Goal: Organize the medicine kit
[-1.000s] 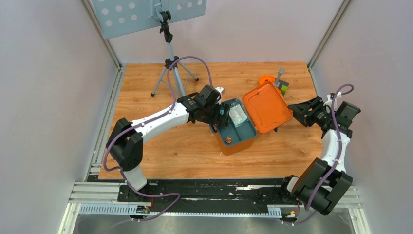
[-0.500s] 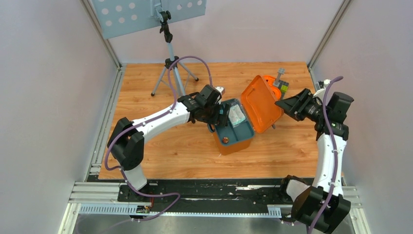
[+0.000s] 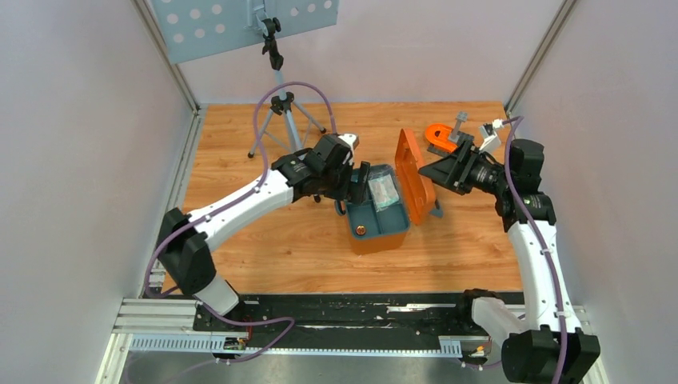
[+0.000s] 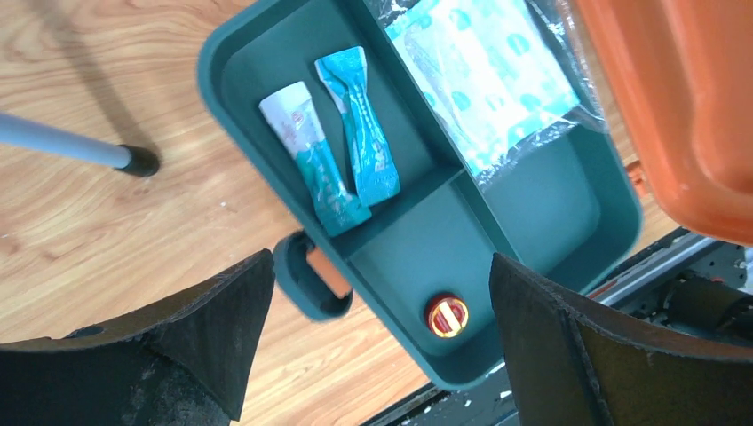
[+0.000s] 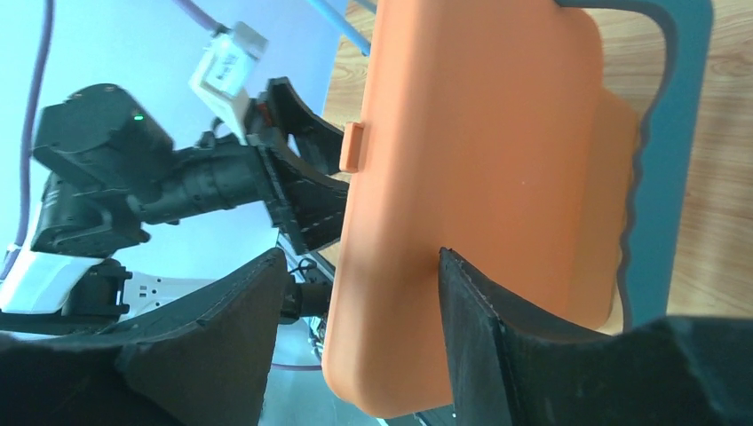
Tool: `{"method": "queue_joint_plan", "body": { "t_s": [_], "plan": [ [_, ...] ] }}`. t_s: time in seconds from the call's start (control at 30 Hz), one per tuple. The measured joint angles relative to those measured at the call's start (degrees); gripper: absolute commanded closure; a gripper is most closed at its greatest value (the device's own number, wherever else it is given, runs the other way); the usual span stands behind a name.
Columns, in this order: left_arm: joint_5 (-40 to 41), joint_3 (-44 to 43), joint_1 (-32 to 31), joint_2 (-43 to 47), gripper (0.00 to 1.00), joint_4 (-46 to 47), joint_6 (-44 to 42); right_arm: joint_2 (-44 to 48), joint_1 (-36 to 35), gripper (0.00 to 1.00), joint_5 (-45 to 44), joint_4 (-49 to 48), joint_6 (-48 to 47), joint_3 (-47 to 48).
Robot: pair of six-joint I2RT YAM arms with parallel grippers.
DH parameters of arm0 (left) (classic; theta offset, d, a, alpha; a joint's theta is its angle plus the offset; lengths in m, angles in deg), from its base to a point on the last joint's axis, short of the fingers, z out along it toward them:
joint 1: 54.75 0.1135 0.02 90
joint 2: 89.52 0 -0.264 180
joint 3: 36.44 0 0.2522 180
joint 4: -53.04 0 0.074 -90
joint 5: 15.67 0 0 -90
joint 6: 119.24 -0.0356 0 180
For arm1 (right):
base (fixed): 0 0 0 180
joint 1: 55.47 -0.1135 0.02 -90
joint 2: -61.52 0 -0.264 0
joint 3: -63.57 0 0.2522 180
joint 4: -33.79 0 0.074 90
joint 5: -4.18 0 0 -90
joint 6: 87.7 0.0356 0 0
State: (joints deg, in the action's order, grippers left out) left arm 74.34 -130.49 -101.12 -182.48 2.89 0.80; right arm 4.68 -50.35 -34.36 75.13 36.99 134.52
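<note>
The medicine kit (image 3: pixel 382 240) is an orange box with a dark teal divided tray (image 3: pixel 385 220) seated in it. Its orange lid (image 3: pixel 416 180) stands almost upright. My right gripper (image 3: pixel 436 170) is open at the lid's outer face (image 5: pixel 479 177). In the right wrist view one finger (image 5: pixel 497 337) lies against the lid and a gap shows at the other. My left gripper (image 3: pixel 356 188) hangs open over the tray's left side. The tray (image 4: pixel 231 106) holds two teal sachets (image 4: pixel 342 160), a clear printed pouch (image 4: pixel 484 80) and a small red round tin (image 4: pixel 447 316).
A small orange curved piece (image 3: pixel 438 132) with a grey part (image 3: pixel 460 124) lies behind the lid at the back right. A camera tripod (image 3: pixel 280 112) stands at the back left under a perforated panel (image 3: pixel 240 24). Walls close both sides.
My right arm swung in leftward and the lid rose from tilted back open to nearly upright. My left gripper and the kit shifted slightly left.
</note>
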Motion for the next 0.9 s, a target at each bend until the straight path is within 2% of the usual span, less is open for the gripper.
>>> {"method": "queue_joint_plan", "body": {
  "t_s": [0.2,0.4,0.63,0.9],
  "plan": [
    [3.72,1.25,0.00,9.05,0.01,-3.23,0.09,-0.13,-5.66,0.38,-2.67,-0.59,2.12,0.15],
    [7.54,5.62,0.72,14.73,0.09,-5.62,1.44,-2.97,-13.60,0.38,-5.38,-2.73,3.87,0.81],
    [7.58,16.83,5.44,16.04,0.18,-6.60,4.92,-9.62,-22.47,0.39,-8.87,-5.92,4.92,2.23],
    [6.19,23.28,10.05,16.24,0.22,-5.05,6.82,-18.01,-30.64,0.41,-10.29,-8.79,5.84,2.36]
  ]
}}
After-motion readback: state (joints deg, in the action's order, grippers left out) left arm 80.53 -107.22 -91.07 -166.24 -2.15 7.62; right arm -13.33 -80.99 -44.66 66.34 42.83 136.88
